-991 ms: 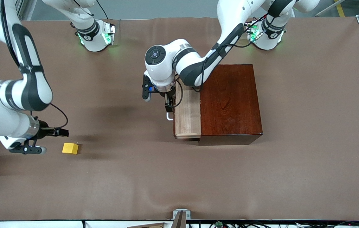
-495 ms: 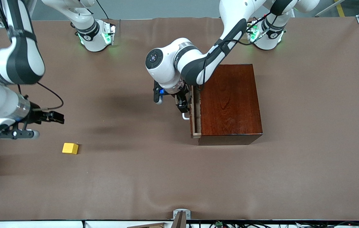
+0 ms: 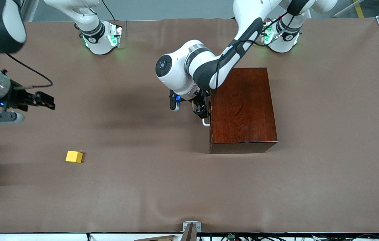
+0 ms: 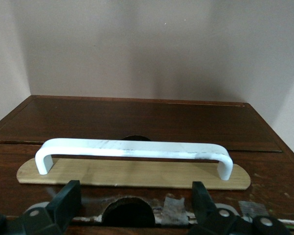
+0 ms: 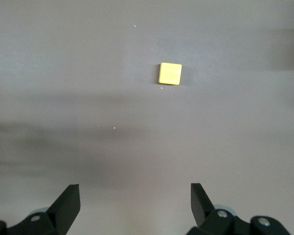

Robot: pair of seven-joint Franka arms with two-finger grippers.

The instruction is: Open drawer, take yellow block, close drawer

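The yellow block (image 3: 74,156) lies on the brown table toward the right arm's end, and shows in the right wrist view (image 5: 170,73). The drawer sits pushed fully into the reddish-brown box (image 3: 243,107). Its dark front (image 4: 137,122) and white bar handle (image 3: 205,123) (image 4: 132,148) face my left gripper (image 3: 202,114) (image 4: 135,196). That gripper is open right at the handle, with nothing between its fingers. My right gripper (image 3: 45,100) (image 5: 135,196) is open and empty, up over bare table, apart from the block.
The box stands mid-table toward the left arm's end. The arms' bases (image 3: 102,36) (image 3: 281,35) stand along the table edge farthest from the front camera. Brown cloth covers the table (image 3: 162,187).
The left gripper pushed the drawer from partly open to fully shut. The right gripper rose and drew away from the yellow block toward the bases. The block stayed put.
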